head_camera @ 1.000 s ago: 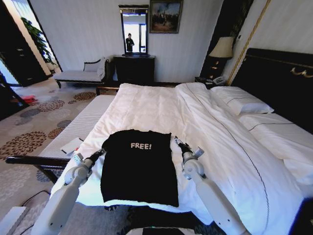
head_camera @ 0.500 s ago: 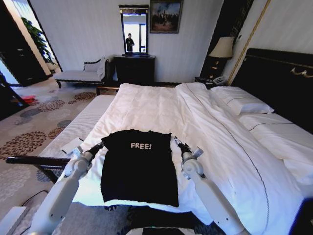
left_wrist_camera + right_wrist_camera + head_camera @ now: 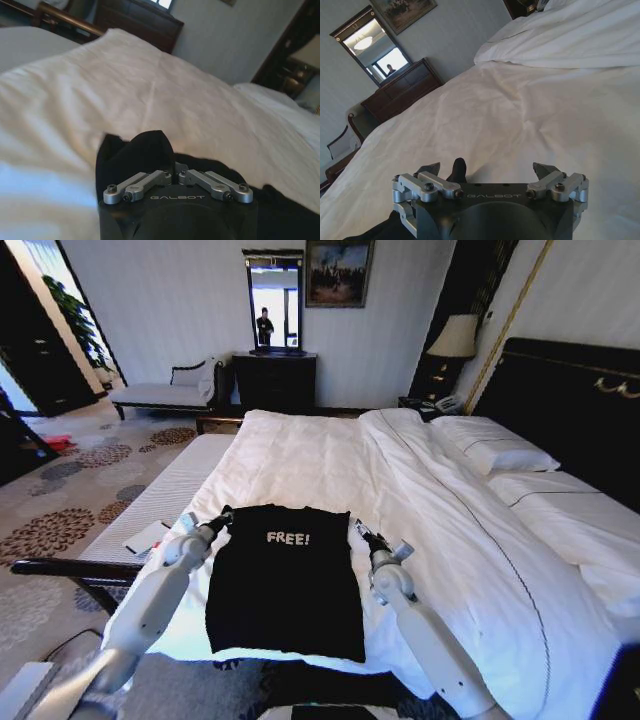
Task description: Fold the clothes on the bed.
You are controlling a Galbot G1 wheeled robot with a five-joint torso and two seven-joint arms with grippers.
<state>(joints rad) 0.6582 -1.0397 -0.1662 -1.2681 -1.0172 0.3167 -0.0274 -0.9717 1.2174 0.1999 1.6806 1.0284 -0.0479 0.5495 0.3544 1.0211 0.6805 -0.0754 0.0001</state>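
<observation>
In my head view the T-shirt (image 3: 285,580) lies low and centre in the frame, on the near end of the bed (image 3: 420,490). My left gripper (image 3: 222,519) sits at the shirt's upper left corner, my right gripper (image 3: 361,533) just off its upper right edge. The pillows (image 3: 500,450) lie at right, the dresser (image 3: 275,380) top centre.

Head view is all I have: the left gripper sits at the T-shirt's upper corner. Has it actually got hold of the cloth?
Observer: Yes. The left wrist view shows the left gripper shut on a raised bunch of the black T-shirt.
Operator: And the right one, at the other shoulder?
Observer: In the right wrist view the right gripper is open, spread wide over the white bed and gripping nothing. A small black tip of cloth pokes up near one side of it.
</observation>
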